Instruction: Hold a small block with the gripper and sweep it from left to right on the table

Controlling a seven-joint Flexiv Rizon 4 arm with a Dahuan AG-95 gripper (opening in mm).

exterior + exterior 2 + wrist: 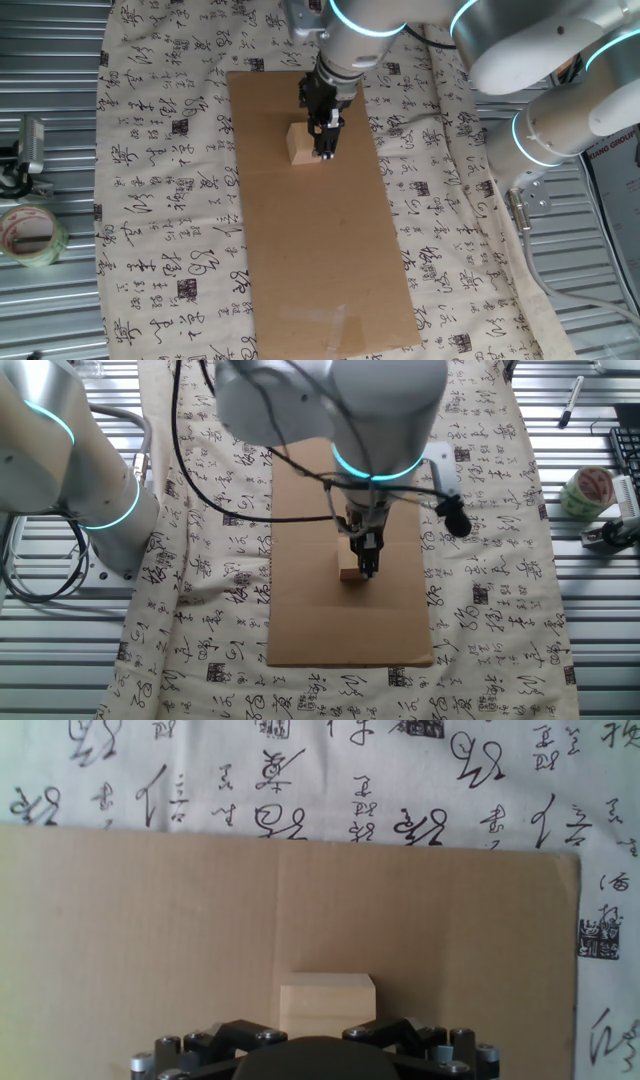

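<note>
The small block (299, 144) is a pale wooden cube resting on the brown cardboard sheet (320, 240) of the table (150, 200). My gripper (326, 148) points straight down onto the block's right side. In the other fixed view, the block (349, 574) peeks out beside the black fingers (368, 563). The hand view shows the block (327, 1003) sitting between the two jaws of the gripper (327, 1028), which are wide open. The fingertips themselves are hidden.
A tape roll (30, 235) lies on the ribbed metal at the left edge; the other fixed view has the same tape roll (588, 490) at its right, with a pen (570, 402) behind it. Clear tape strips (330, 320) sit on the cardboard's near end.
</note>
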